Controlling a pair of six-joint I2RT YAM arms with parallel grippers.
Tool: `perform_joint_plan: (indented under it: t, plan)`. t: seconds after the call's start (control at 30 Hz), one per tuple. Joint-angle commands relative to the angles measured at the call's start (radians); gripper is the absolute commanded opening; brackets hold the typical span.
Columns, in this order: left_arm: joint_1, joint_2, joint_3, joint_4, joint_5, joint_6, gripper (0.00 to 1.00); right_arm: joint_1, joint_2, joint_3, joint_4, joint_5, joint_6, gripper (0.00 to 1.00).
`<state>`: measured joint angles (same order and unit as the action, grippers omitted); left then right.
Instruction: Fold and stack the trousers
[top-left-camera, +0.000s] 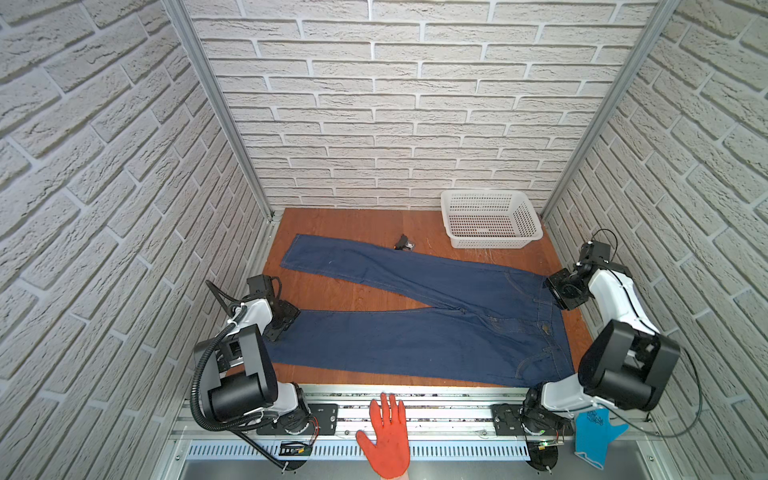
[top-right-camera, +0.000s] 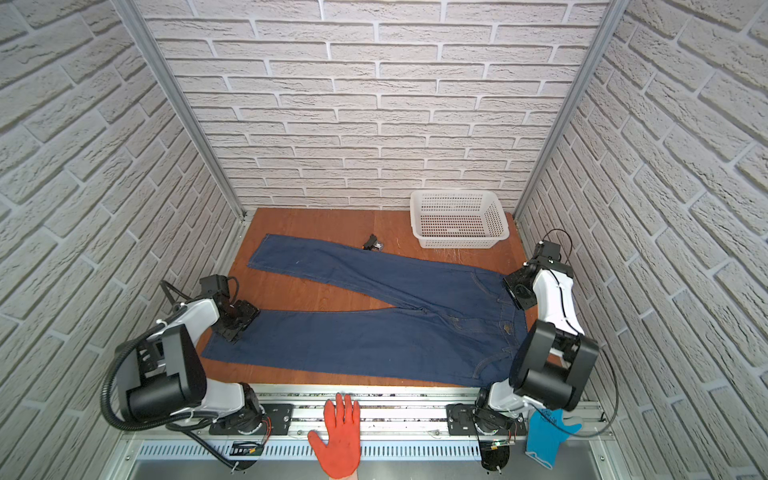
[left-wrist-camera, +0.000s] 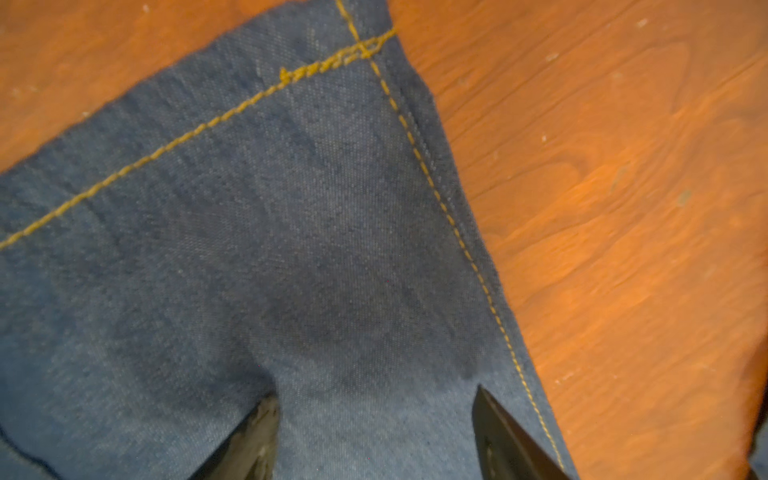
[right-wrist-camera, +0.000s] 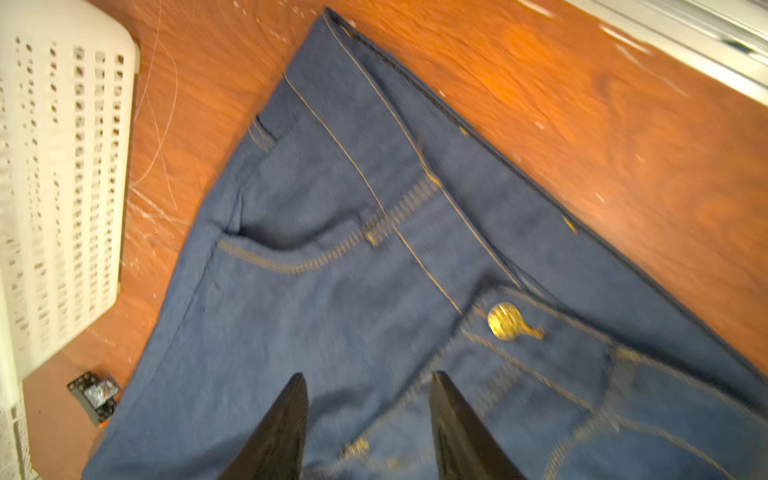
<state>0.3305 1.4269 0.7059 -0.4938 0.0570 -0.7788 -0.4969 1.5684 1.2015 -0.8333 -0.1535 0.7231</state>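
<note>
Beyond trousers: white basket; small black block just beside.

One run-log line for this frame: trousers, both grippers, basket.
trousers: flat, unfolded, legs splayed | left gripper: open over near-leg hem | right gripper: open over waist | basket: back right corner

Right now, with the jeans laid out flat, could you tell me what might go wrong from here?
The small black block lies right beside the far leg of the trousers; a fold could drag or trap it. The legs lie splayed apart, so the fold may come out crooked. An orange-gloved hand rests on the front rail; a wide swing could hit it.
</note>
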Motion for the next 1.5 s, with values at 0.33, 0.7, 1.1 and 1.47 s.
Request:
perform_joint_plan:
  t: [0.33, 0.7, 1.1, 1.47]
  plan:
    - [-0.045, 0.101, -0.018, -0.023, -0.041, 0.023, 0.73, 0.017, 0.319, 0.198, 0.022, 0.113, -0.028, 0.56]
    - [-0.084, 0.139, 0.024, -0.062, -0.069, 0.033, 0.73, 0.017, 0.396, 0.201, 0.063, 0.181, 0.001, 0.57]
    - [-0.085, 0.149, 0.045, -0.093, -0.08, 0.039, 0.73, 0.018, 0.47, 0.24, 0.054, 0.191, -0.022, 0.6]
    - [-0.085, 0.155, 0.059, -0.106, -0.079, 0.052, 0.73, 0.017, 0.417, 0.188, 0.043, 0.181, -0.031, 0.65]
